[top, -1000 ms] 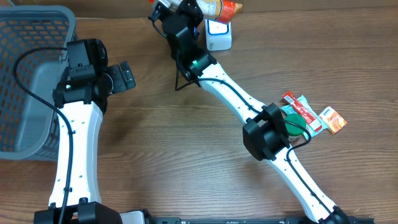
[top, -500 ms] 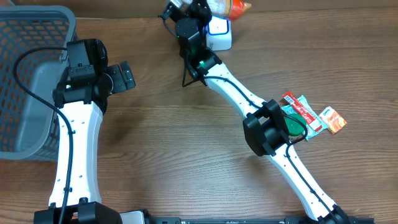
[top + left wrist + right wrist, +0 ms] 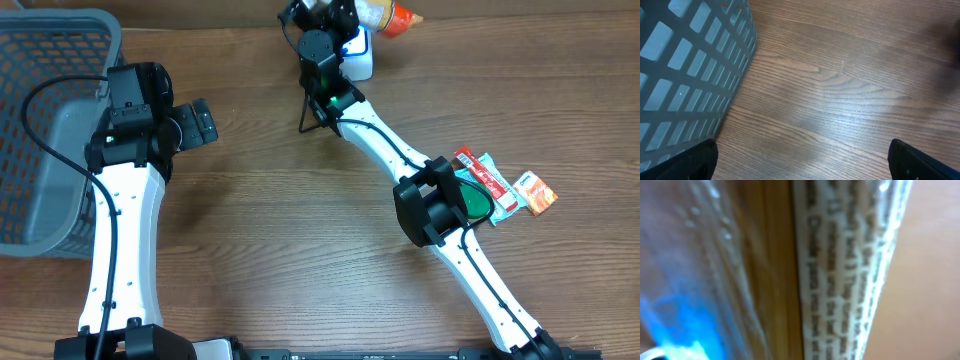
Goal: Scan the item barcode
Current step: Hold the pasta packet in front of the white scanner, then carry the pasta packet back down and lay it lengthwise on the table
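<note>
From overhead, the right gripper (image 3: 340, 14) is clamped on the orange item (image 3: 392, 16) at the far edge of the wooden table (image 3: 300, 230), right by the white scanner (image 3: 358, 62), with the left gripper (image 3: 200, 124) spread wide beside the grey basket (image 3: 60, 30) and snack packets (image 3: 495, 182) off to the right. The left wrist cam only gets basket mesh, bare wood grain and its own dark fingertips (image 3: 692, 160) far apart. The right wrist cam is all blurry close-up: clear wrap, the item's printed label (image 3: 840, 270) and a blue glow (image 3: 675, 330) you don't see from above.
</note>
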### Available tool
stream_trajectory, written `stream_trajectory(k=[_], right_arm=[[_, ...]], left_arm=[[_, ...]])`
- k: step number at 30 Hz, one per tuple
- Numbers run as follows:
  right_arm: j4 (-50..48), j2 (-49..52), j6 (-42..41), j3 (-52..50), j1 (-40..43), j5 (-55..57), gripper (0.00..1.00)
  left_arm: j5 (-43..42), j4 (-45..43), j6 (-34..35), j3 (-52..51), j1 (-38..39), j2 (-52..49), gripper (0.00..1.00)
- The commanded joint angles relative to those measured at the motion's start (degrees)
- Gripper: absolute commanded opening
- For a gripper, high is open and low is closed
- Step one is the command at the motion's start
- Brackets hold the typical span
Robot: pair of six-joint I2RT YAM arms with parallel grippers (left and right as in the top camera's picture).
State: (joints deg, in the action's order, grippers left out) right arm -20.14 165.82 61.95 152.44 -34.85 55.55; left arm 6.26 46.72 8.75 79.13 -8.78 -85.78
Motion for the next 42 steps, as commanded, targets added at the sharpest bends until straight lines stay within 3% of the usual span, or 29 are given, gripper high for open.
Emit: stream_trajectory(k=[1, 4, 7, 10, 14, 18, 24, 29, 42], right_arm=[[-2.1, -8.8, 2.4, 2.3, -0.2, 6.3, 0.03], [4.2, -14.2, -1.0, 2.3, -0.2, 6.4, 0.03], [17.1, -20.2, -8.0, 2.3, -0.2, 5.7, 0.03], [35.6, -26.3, -21.0, 2.3, -0.3, 4.6, 0.04], [66.0, -34.1, -44.9, 2.3, -0.3, 0.8, 0.03], [91.9, -38.8, -61.0, 2.3, 1.4, -16.0, 0.03], [115.8, -38.2, -78.6, 1.2, 8.5, -43.2, 0.04], [115.6, -37.6, -79.6, -8.5, 13.6, -57.0, 0.04], [103.7, -37.6, -79.6, -32.0, 14.9, -57.4, 0.04]], left_arm=[[0.3, -0.2, -1.1, 0.6, -0.2, -0.4, 1.00], [0.3, -0.2, -1.1, 0.6, -0.2, -0.4, 1.00], [0.3, -0.2, -1.1, 0.6, -0.2, -0.4, 1.00], [0.3, -0.2, -1.1, 0.6, -0.2, -0.4, 1.00], [0.3, -0.2, -1.1, 0.6, -0.2, -0.4, 1.00], [0.3, -0.2, -1.1, 0.6, -0.2, -0.4, 1.00], [0.3, -0.2, -1.1, 0.6, -0.2, -0.4, 1.00], [0.3, -0.2, -1.1, 0.6, -0.2, -0.4, 1.00], [0.3, -0.2, -1.1, 0.6, -0.2, -0.4, 1.00]])
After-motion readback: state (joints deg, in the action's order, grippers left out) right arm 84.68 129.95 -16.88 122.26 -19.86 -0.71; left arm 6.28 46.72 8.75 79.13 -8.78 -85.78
